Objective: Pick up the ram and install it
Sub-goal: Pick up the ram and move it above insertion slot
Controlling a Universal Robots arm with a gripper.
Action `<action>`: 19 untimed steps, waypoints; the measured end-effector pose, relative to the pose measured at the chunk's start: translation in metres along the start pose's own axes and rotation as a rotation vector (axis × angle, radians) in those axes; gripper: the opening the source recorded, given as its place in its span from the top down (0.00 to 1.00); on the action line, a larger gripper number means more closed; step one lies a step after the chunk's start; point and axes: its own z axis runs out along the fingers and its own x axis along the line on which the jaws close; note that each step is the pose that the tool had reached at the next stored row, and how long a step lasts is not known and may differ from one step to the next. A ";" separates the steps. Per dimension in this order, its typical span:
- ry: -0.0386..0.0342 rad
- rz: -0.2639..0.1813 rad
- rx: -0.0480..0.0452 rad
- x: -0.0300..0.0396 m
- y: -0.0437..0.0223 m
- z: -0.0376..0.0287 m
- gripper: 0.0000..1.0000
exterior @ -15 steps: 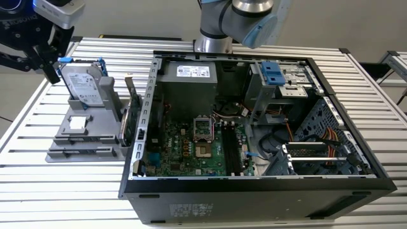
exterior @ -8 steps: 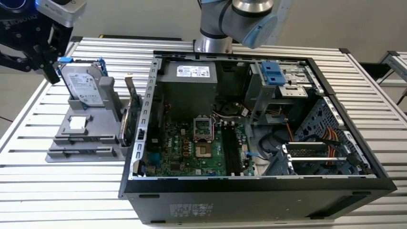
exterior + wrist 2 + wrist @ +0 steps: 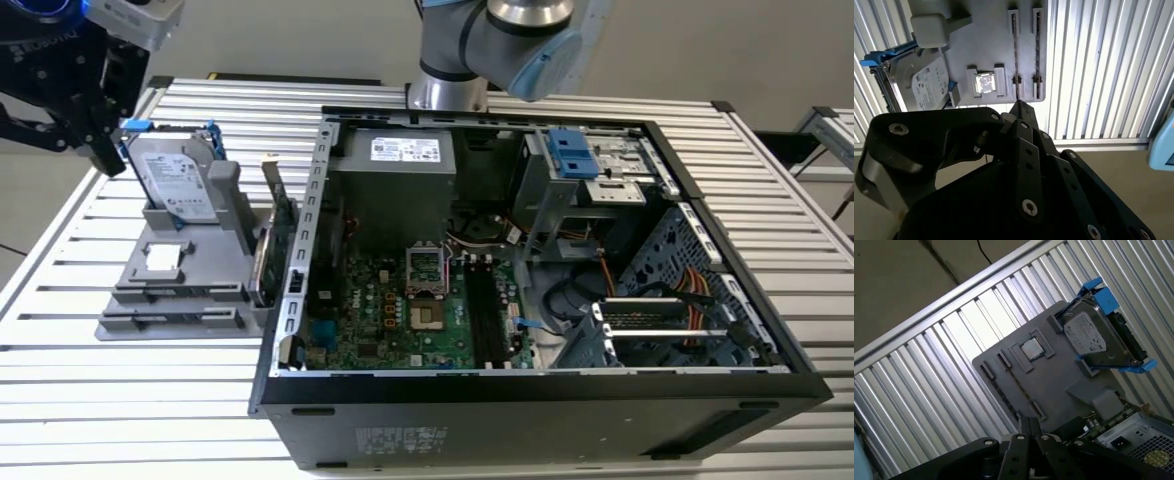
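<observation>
Our one hand [image 3: 1029,424], closed and empty, hovers near one holder [image 3: 1059,390] carrying two rams [image 3: 1015,386], one chip [image 3: 1030,348] and one drive [image 3: 1094,337].

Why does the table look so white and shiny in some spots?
In the second wrist view, light glares off the ribbed metal table beside the grey holder, and the end effector looks dark against it; in the first wrist view the same slats glare; in the exterior view the computer case is shadier inside.
</observation>
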 end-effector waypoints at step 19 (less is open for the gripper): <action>0.0030 -0.060 0.0001 0.0000 0.0000 0.0000 1.00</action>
